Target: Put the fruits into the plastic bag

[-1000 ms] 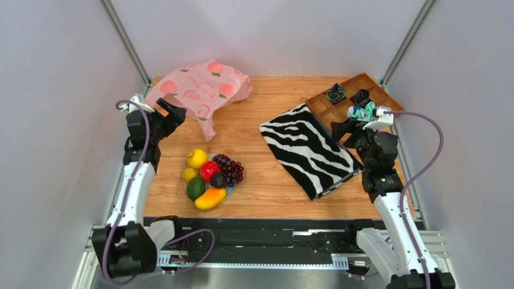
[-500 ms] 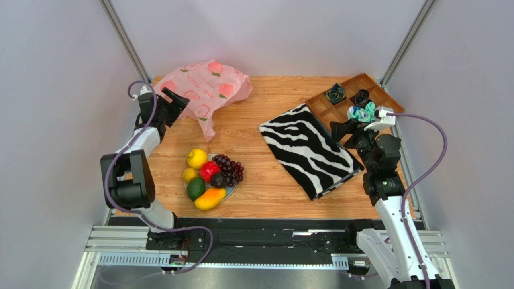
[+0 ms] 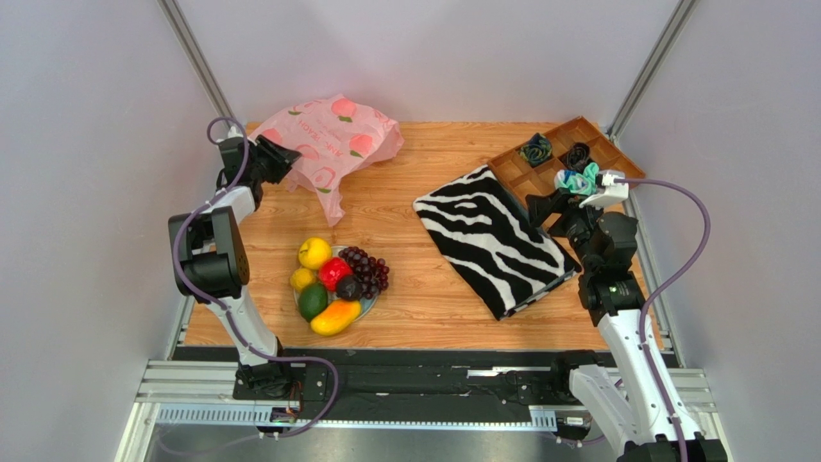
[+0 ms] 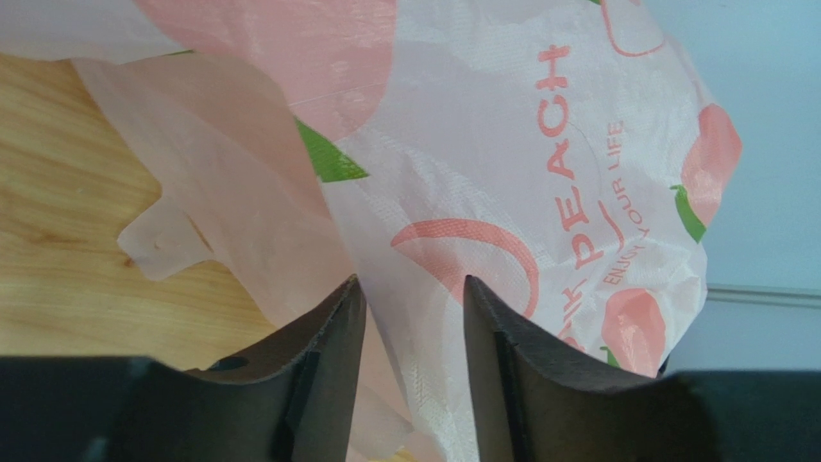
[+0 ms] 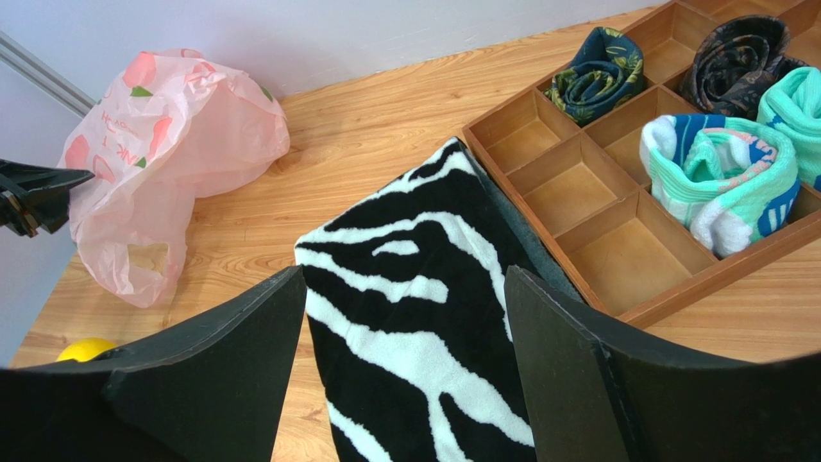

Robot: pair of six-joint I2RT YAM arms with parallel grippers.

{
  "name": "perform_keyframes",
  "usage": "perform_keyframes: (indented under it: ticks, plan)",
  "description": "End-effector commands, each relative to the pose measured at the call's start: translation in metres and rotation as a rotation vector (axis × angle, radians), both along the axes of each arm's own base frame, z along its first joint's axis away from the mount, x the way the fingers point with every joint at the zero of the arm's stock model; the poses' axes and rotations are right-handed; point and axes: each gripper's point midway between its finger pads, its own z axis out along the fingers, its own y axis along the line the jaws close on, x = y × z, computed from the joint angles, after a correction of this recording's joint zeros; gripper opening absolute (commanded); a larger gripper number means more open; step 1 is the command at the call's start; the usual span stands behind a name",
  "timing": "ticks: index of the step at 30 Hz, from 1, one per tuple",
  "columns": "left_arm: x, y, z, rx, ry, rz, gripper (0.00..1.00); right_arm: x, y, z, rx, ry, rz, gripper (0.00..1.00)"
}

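Your left hand (image 3: 278, 160) is at the far-left corner of the worktop (image 3: 434, 154), reaching into the near-left edge of the plastic bag (image 3: 332, 135). In the left wrist view its two fingers (image 4: 337, 337) stand partly apart with a fold of pink film running down between them. The film touches the inner face of the right-side finger, but from this angle you cannot tell whether the fold is really pinched or just lying in the gap. The bag sits crumpled against the back edge, close to the corner post, and one loose flap trails toward you across the wood.

The fruits (image 3: 337, 281) are heaped together at the near left, apart from the bag's flap, with a strip of bare wood between them. The two lemons (image 3: 314, 252) are on the far-left side of the heap, the mango (image 3: 335, 317) is nearest you, and the grape bunch (image 3: 370, 269) is on its right.

There is open wood in the middle, between the fruits and the zebra cloth (image 3: 487, 236), and a wider bare stretch along the back between the bag and the wooden tray (image 3: 514, 175). The cloth's far-right edge lies against that tray, which sits tight in the far-right corner and holds rolled cloths (image 3: 578, 179).

Your right hand (image 3: 545, 206) hovers over the line where the cloth meets the tray. Its fingers are spread wide and hold nothing.
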Motion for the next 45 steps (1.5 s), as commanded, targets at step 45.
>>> perform_keyframes:
  ticks: [45]
  plan:
    - [-0.126, -0.097, 0.187, -0.075, -0.385, -0.087, 0.0, -0.065, 0.416, 0.01, 0.276, 0.168, 0.96, 0.78]
